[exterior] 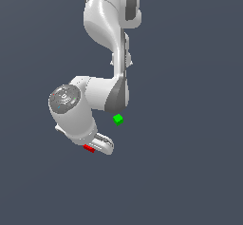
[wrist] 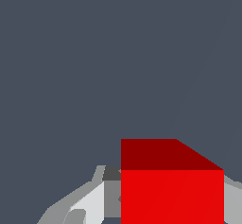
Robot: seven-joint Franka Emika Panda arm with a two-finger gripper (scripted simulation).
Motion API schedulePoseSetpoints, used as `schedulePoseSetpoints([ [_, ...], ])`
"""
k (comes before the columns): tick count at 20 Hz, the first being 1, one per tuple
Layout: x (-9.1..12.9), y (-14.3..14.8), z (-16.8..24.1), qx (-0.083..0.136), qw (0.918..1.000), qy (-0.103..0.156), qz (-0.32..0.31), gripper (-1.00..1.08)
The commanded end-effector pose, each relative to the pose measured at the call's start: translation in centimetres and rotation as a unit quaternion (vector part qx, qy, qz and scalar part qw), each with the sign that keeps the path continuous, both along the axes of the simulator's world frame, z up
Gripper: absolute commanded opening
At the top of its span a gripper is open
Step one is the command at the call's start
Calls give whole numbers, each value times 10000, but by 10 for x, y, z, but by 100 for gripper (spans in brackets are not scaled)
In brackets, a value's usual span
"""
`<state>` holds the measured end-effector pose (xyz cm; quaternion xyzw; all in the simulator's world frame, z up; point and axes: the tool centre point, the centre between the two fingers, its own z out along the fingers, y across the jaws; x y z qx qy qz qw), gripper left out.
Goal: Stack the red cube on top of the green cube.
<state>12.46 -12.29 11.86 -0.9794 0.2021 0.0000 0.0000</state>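
Note:
The red cube point(exterior: 88, 148) shows only as a small sliver at the lower edge of the white hand in the exterior view. It sits at the lower right of the wrist view as a large red block point(wrist: 172, 190). A grey finger point(wrist: 111, 197) lies against one side of it and another finger against the other. My gripper point(exterior: 93, 147) is shut on the cube. The green cube point(exterior: 118, 119) rests on the dark floor, apart from the gripper, up and toward the exterior view's right. It is out of the wrist view.
The white arm point(exterior: 107, 24) reaches down from the top of the exterior view, and its wrist joint point(exterior: 66, 100) hangs over the hand. A plain dark grey floor point(exterior: 190, 172) lies all around.

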Motion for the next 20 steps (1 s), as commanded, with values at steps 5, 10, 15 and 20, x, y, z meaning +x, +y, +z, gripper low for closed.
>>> schedulePoseSetpoints([
  [5,-8,5,-2,-1,10000,-4,1,-100],
  [10,-21,13,-6,-1,10000,-4,1,-100],
  [15,-41,24,-13,-1,10000,-4,1,-100],
  [20,-64,38,-21,-1,10000,-2,4,-100],
])
